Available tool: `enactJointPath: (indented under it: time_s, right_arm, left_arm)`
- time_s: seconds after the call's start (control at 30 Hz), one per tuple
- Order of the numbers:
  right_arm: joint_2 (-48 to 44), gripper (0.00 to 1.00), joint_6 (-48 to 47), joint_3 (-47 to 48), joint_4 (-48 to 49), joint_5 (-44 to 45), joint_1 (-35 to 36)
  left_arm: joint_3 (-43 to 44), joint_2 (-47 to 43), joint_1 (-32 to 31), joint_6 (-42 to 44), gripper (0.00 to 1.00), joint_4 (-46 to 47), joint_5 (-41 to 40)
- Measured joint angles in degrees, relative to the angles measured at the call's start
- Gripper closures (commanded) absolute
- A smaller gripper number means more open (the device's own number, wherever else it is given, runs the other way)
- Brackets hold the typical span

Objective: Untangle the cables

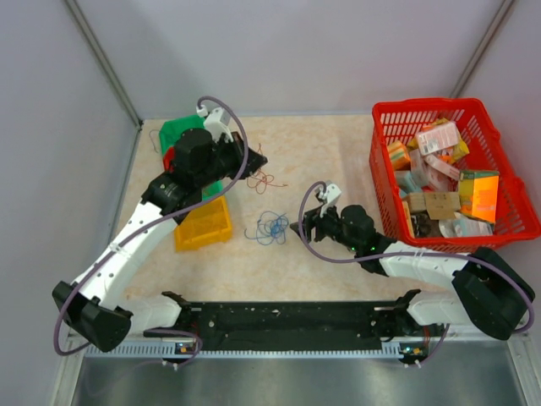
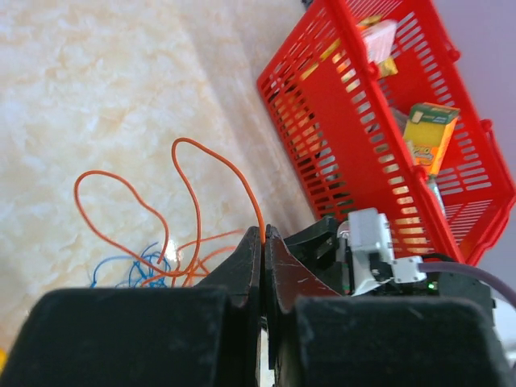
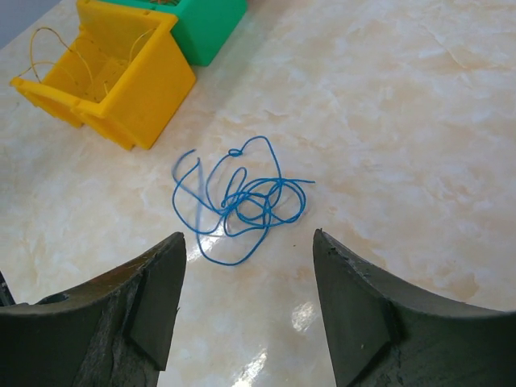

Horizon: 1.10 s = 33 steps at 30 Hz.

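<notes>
Here the cables lie in two lots. The blue cable (image 3: 242, 201) is a loose knot flat on the table (image 3: 419, 121), just to the right of the yellow bin (image 3: 121, 89). The orange cable (image 2: 193, 201) lies a little beyond that bin, apart from the blue one in the top view. One strand rises in loops to the left gripper (image 2: 264, 242), whose fingers are pressed together on it. That pinch, I judge, is there so the single strand can be drawn clear.

The right gripper (image 3: 247, 236) hovers low at the blue knot, on the side away from the yellow bin. Its jaws are spread and empty, likely lined up to take the knot. Thin pale wires show inside the yellow bin. A green bin (image 3: 210, 24) stands behind it, and a red basket (image 1: 380, 161) of packets is well off to its right.
</notes>
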Motion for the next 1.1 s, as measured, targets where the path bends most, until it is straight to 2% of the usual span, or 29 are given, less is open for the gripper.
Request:
enactJointPath:
  time_s: [0.13, 0.37, 0.57, 0.7, 0.8, 0.93, 1.1]
  right_arm:
    - [0.00, 0.31, 0.15, 0.00, 0.22, -1.70, 0.00]
    - [-0.15, 0.30, 0.17, -0.02, 2.25, -4.07, 0.00]
    - [-1.46, 0.30, 0.15, -0.07, 2.32, -4.07, 0.00]
    - [-1.70, 0.30, 0.15, -0.07, 2.36, -4.04, 0.00]
    - [-1.70, 0.30, 0.15, -0.07, 2.36, -4.04, 0.00]
    - [-1.70, 0.31, 0.15, -0.07, 2.36, -4.00, 0.00]
    - [-1.70, 0.31, 0.15, -0.07, 2.36, -4.00, 0.00]
  left_arm:
    - [1.68, -2.12, 0.00, 0.26, 1.00, -0.07, 0.52]
    - [1.97, -2.14, 0.00, 0.22, 1.00, -0.26, 1.79]
    - [5.31, -1.09, 1.33, 0.42, 1.00, -7.82, -10.14]
    - [6.29, -1.07, 6.01, -2.51, 1.00, -11.85, -19.26]
    - [2.97, -2.32, 11.93, -6.19, 1.00, -11.96, -22.88]
    - [-3.74, -3.82, 18.93, -10.10, 1.00, -12.24, -25.46]
    - [-8.22, -1.81, 22.27, -11.69, 1.00, -11.50, -25.38]
